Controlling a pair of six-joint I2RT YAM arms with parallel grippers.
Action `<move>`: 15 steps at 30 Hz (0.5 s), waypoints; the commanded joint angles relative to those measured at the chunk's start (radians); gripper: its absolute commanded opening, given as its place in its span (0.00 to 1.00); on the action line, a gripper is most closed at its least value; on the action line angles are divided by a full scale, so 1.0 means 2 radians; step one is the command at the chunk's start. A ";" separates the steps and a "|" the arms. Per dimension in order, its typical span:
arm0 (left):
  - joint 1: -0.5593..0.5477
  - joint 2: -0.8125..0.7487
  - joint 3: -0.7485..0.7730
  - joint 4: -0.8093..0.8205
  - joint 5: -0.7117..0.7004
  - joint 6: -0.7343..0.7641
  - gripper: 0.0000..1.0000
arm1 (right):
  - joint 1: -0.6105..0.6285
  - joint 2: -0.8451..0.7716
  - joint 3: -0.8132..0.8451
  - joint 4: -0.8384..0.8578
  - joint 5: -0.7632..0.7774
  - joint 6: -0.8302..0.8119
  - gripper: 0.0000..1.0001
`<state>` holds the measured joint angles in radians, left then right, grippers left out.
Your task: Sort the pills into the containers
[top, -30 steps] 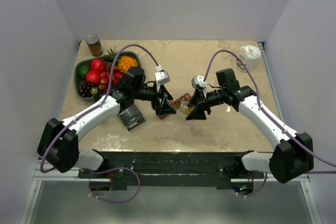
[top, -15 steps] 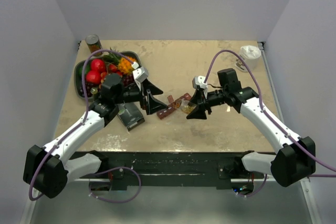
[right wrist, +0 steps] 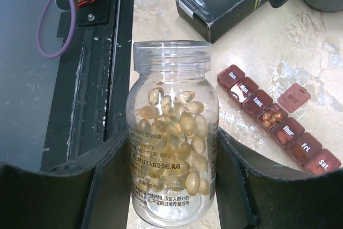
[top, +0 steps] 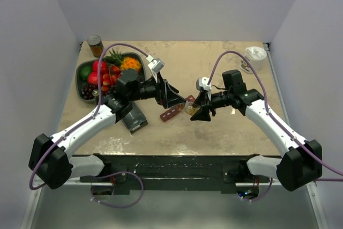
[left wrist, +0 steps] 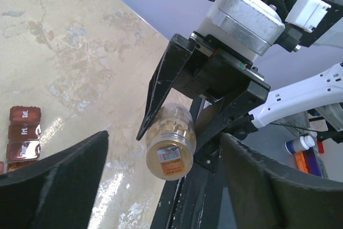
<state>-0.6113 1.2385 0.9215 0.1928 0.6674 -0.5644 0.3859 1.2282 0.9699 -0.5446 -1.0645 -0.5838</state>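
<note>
The pills are yellowish capsules inside a clear bottle (right wrist: 172, 132) whose mouth has no cap. My right gripper (right wrist: 172, 191) is shut on that bottle, holding it tilted above the table (top: 191, 109). In the left wrist view the bottle (left wrist: 170, 146) shows mouth-first between the right arm's black fingers. My left gripper (left wrist: 166, 186) is open just left of the bottle (top: 177, 99), with nothing in it. The containers (right wrist: 278, 119) are a dark red day-labelled strip lying on the table (top: 170, 114), below the two grippers. One compartment (right wrist: 271, 116) stands open with a few pills inside.
A black box (top: 134, 117) lies under the left arm. At the back left stands a dark fruit bowl (top: 80, 71), with a tin can (top: 96, 45) behind it. A white cup (top: 255, 54) sits in the back right corner.
The left arm pulled back to the left, then swung in again, and its open gripper now sits close to the bottle. The right arm and bottle have stayed put.
</note>
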 commanded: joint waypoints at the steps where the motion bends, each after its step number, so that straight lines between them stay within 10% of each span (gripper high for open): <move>1: -0.007 0.022 0.023 -0.011 -0.015 -0.022 0.79 | 0.000 -0.008 0.001 0.018 -0.004 -0.003 0.03; 15: -0.020 0.043 0.033 -0.037 0.018 0.000 0.68 | 0.000 -0.010 0.000 0.018 -0.002 -0.003 0.03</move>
<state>-0.6441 1.3190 0.9409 0.1352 0.6662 -0.5831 0.3859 1.2282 0.9623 -0.5446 -1.0561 -0.5838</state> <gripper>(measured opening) 0.684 0.551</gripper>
